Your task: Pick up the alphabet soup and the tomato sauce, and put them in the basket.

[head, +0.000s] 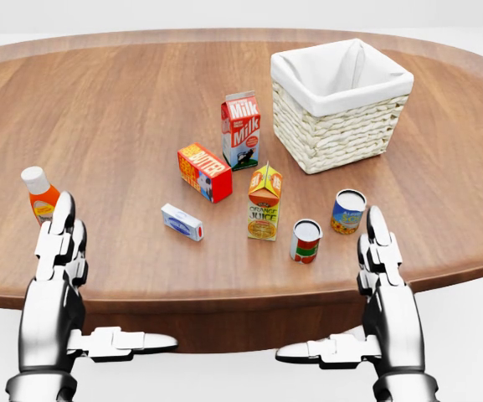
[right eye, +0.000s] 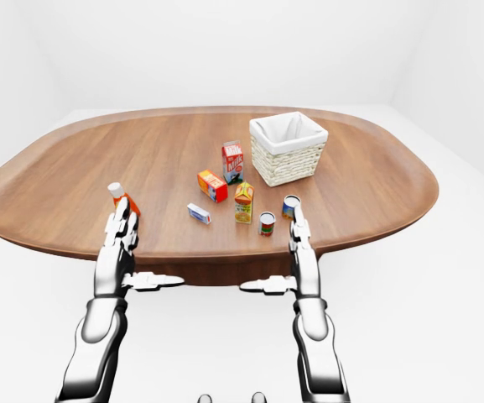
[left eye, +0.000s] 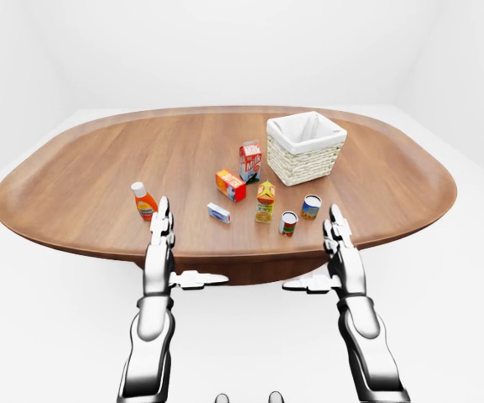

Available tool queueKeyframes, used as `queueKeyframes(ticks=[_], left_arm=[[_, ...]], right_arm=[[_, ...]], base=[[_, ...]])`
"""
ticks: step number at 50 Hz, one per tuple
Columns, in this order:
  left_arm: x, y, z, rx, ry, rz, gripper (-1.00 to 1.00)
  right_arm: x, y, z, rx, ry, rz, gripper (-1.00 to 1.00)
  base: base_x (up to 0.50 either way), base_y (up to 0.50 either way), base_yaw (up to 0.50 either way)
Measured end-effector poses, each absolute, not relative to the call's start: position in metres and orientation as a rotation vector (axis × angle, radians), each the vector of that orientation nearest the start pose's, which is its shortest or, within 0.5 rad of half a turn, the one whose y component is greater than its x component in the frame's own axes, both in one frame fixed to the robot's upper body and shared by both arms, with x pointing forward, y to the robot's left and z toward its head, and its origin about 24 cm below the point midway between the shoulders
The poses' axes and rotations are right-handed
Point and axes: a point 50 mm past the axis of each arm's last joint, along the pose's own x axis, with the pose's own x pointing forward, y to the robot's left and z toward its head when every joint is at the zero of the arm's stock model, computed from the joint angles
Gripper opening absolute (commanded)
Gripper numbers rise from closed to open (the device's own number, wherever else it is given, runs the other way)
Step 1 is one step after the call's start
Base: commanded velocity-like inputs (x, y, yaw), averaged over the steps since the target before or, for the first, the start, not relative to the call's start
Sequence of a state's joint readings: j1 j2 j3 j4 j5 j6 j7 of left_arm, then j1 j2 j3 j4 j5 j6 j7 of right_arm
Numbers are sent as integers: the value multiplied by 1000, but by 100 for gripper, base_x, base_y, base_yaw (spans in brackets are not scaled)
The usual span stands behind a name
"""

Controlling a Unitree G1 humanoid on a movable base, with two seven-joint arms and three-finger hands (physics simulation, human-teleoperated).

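Two cans are standing on the table (head: 124, 109): alphabet soup (head: 348, 211) nearer the basket (head: 340, 100), tomato sauce (head: 305, 241) beside the carton reading "ORANGE JUICE" (head: 264, 202). "Milk" is showing on another carton (head: 241, 130). Left robot hand (head: 57, 251) and right robot hand (head: 382, 260) are hovering spread, gripping nothing.

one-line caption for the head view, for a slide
Both open hands hover, left hand near a ketchup bottle and right hand near two cans beside a wicker basket.
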State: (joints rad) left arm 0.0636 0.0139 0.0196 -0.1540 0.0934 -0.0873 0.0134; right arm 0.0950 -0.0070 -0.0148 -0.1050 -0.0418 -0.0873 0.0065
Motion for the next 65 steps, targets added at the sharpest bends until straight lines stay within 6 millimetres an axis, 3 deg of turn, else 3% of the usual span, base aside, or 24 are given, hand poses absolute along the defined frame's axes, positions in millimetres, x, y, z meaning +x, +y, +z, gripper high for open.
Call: queueKeyframes(ticks=[33, 54, 65], left_arm=[[209, 157, 132, 379, -445, 143, 100], [203, 156, 143, 433, -494, 169, 100], [202, 156, 144, 437, -498, 171, 100]], right_arm=[[209, -165, 76, -102, -192, -120, 100], [205, -166, 79, -113, -206, -138, 100], [205, -166, 79, -114, -206, -138, 100]], base=[[0, 0, 0], [4, 0, 0], [44, 0, 0]])
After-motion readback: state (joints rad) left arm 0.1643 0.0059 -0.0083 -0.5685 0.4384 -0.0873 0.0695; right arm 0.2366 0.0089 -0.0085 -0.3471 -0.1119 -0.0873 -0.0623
